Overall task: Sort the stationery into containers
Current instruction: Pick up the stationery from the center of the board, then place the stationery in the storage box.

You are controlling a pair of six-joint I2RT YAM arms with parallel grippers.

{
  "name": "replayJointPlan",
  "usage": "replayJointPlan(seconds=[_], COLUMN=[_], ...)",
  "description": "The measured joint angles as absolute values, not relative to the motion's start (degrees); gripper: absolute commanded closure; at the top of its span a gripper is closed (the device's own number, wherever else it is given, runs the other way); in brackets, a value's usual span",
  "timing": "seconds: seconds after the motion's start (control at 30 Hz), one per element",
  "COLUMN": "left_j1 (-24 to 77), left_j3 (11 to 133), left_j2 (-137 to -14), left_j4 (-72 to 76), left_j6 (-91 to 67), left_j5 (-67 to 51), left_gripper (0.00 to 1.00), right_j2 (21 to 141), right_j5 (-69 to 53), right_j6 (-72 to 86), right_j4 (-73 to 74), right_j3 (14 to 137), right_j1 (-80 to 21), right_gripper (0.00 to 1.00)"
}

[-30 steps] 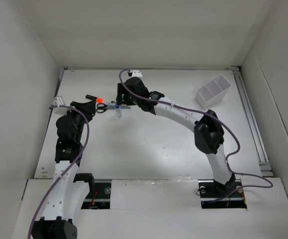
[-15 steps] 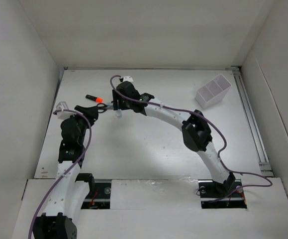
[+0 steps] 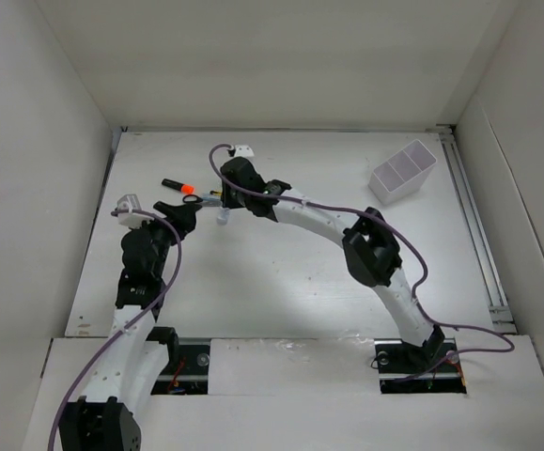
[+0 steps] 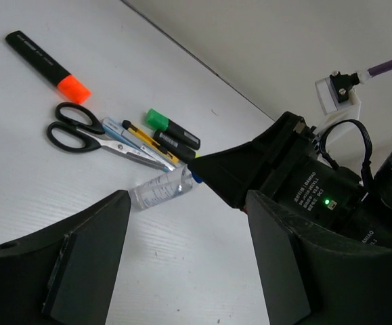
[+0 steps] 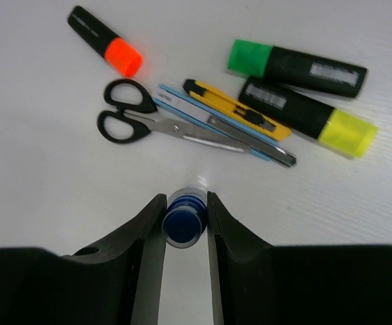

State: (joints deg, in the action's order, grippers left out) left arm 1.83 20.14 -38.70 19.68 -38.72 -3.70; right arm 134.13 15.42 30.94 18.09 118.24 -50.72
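Clustered stationery (image 5: pixel 233 108), white tabletop (image 3: pixel 281 282) w/ plain white walls (image 3: pixel 272 66).

Bright, even overhead light; faint soft shadows.

In the left wrist view the right gripper (image 4: pixel 197 170) hides most of the cap of the bottle (image 4: pixel 156 191) and the yellow end of one highlighter (image 4: pixel 175 143), whose label print is blurred.

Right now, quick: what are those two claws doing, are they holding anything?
Left gripper: open, holding nothing.
Right gripper: closed on the blue-capped bottle.
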Motion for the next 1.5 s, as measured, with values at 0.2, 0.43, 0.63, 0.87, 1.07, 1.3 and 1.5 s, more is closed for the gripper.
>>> replayJointPlan(seconds=[0.2, 0.43, 0.63, 0.87, 1.07, 1.3, 1.5], left_j1=[2.57, 2.57, 3.77, 4.82, 5.26, 5.54, 5.54], left_j3=[19.94, 19.94, 19.94, 19.94, 19.94, 19.94, 19.94], left_j2=[-41.91, -45.21, -45.28, -46.87, -47.05, -47.05, -47.05], left_j4=[23.9, 25.23, 26.57, 27.66, 27.7, 28.01, 28.05], left_j6=[-37.36, -36.86, -36.42, -36.4, -36.4, -36.4, -36.4], left_j5=[-8.16, -13.52, -15.51, -16.91, -17.65, -17.87, -17.89], left_gripper=[0.33, 0.32, 0.3, 0.3, 0.3, 0.3, 0.3], right_j2=[124.27, 108.03, 102.83, 104.64, 106.61, 107.68, 108.92], right_j5=[17.63, 21.43, 33.41, 40.21, 38.92, 38.52, 38.35], right_j6=[31.88, 36.84, 43.11, 45.5, 46.35, 47.22, 47.83], right_j4=[17.74, 17.5, 18.24, 23.83, 24.56, 24.51, 24.56], right_j3=[106.85, 99.37, 98.45, 100.01, 101.41, 101.34, 100.31], right_j1=[-49.76, -33.26, -8.54, -0.84, 1.65, 1.89, 1.26], right_gripper=[0.92, 0.94, 0.95, 0.96, 0.96, 0.98, 0.98])
